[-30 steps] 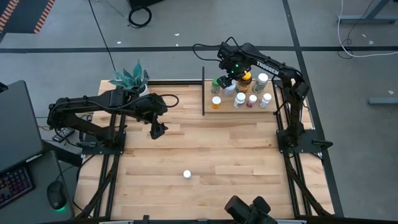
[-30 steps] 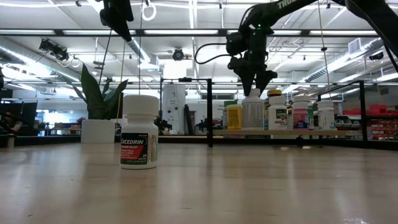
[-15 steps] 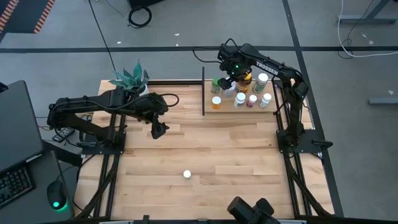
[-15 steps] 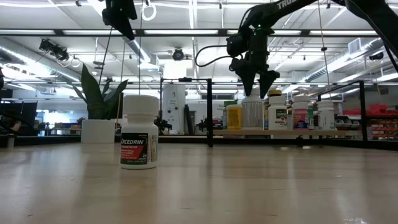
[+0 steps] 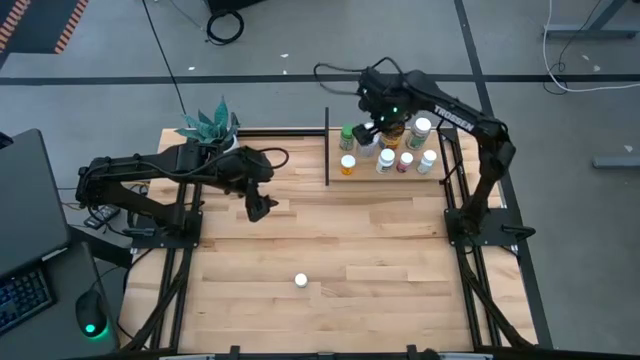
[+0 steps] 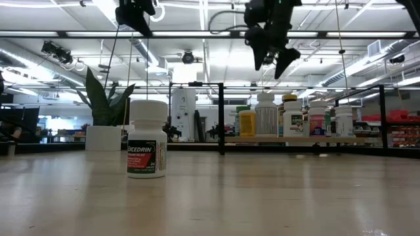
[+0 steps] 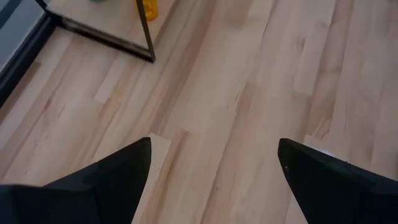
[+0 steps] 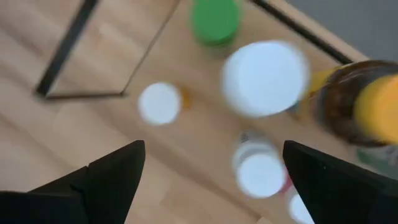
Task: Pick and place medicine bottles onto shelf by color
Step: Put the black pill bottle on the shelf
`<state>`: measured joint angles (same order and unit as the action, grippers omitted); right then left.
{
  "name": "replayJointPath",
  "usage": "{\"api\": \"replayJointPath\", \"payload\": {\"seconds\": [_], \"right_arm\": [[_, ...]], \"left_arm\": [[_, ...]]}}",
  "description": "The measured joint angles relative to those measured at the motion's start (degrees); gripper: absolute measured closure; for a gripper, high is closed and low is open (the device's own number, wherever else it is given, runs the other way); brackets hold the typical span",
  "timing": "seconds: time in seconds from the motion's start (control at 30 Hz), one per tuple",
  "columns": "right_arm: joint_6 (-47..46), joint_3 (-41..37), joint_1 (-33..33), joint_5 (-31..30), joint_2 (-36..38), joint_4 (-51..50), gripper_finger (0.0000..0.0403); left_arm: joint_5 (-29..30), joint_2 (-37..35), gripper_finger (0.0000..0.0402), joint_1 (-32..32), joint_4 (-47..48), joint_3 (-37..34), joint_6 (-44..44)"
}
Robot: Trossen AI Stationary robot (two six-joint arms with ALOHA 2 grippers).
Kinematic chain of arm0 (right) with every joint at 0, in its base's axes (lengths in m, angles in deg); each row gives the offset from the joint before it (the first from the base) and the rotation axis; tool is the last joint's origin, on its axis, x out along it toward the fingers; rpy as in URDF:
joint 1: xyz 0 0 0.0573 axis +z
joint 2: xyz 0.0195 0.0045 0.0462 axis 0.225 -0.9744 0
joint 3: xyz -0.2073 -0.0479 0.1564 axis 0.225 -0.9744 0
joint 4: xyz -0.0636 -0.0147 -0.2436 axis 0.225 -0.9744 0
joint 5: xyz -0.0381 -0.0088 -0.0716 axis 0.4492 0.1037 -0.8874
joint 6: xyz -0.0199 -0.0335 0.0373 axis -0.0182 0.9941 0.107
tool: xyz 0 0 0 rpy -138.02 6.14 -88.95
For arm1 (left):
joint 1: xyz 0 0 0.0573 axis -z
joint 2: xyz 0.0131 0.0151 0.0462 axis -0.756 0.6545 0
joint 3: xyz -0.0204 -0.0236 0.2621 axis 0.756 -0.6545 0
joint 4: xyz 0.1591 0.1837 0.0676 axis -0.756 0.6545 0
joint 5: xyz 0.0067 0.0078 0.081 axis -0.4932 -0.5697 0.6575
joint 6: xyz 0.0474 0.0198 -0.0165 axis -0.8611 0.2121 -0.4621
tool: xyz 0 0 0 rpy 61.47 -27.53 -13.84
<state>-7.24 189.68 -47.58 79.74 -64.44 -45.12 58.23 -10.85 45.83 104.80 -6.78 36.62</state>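
Right gripper (image 6: 270,60) hovering wide open above the shelf (image 5: 345,172) bottles (image 5: 386,160). Left gripper (image 7: 211,168) hanging open over the table (image 5: 350,240), empty.

The high view looks straight down on the whole tabletop (image 5: 380,240), and the low view sits at its surface, looking level toward the shelf (image 6: 308,139). Both share a lone white bottle (image 5: 301,281), which stands very near the low camera. Each wrist view looks down between its own pincer fingers: the left on bare wood, the right close above the shelf bottles.
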Motion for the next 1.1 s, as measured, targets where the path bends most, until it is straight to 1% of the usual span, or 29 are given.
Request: {"api": "replayJointPath", "payload": {"seconds": [0.17,0.27,0.33,0.4,0.5,0.57,0.63,0.73,0.8,0.93,1.03,1.1], "right_arm": [[-3.81,0.01,7.77,-0.49,0.25,-1.57,0.0023],[-7.40,0.01,12.64,-0.73,0.25,-1.67,0.0027],[-10.44,0.01,16.34,-1.90,0.25,-0.77,0.0030],[-13.04,0.01,20.61,-3.47,-0.23,1.12,0.0032],[-17.87,-0.46,27.23,-4.50,-1.45,5.22,0.0034],[-21.82,-1.20,31.41,-5.06,-2.42,9.20,0.0035],[-25.63,-1.37,34.84,-6.48,-3.62,14.28,0.0035],[-29.18,-1.40,38.56,-8.36,-6.34,20.09,0.0037],[-30.28,-1.37,40.04,-8.36,-8.37,22.87,0.0042],[-31.90,-1.39,41.48,-4.98,-12.15,26.76,0.0057],[-31.45,-0.63,42.48,-1.91,-14.47,29.92,0.0069],[-29.33,0.79,43.42,-1.27,-16.27,32.03,0.0075]], "left_arm": [[-0.21,0.00,0.0047,1.32,-1.42,0.00,-0.71],[-1.00,0.00,0.0047,4.36,-0.46,0.00,-3.53],[-1.23,0.34,0.0047,6.51,0.70,0.00,-6.18],[-1.34,0.87,0.0047,8.07,1.91,0.00,-7.73],[0.08,0.50,0.0047,9.29,7.11,0.00,-9.14],[2.30,-0.79,0.0047,9.40,11.36,-0.04,-9.54],[3.36,-2.98,0.0047,9.17,12.45,-0.04,-10.16],[3.59,-7.24,0.0047,8.50,8.41,-1.71,-10.44],[2.45,-9.95,0.0047,8.44,4.63,-4.03,-9.95],[-1.42,-15.30,0.0047,8.72,-1.49,-10.42,-5.63],[-1.58,-17.79,0.0047,9.32,-3.68,-15.45,-1.36],[-1.57,-18.89,0.0047,9.35,-4.96,-18.49,0.56]]}}
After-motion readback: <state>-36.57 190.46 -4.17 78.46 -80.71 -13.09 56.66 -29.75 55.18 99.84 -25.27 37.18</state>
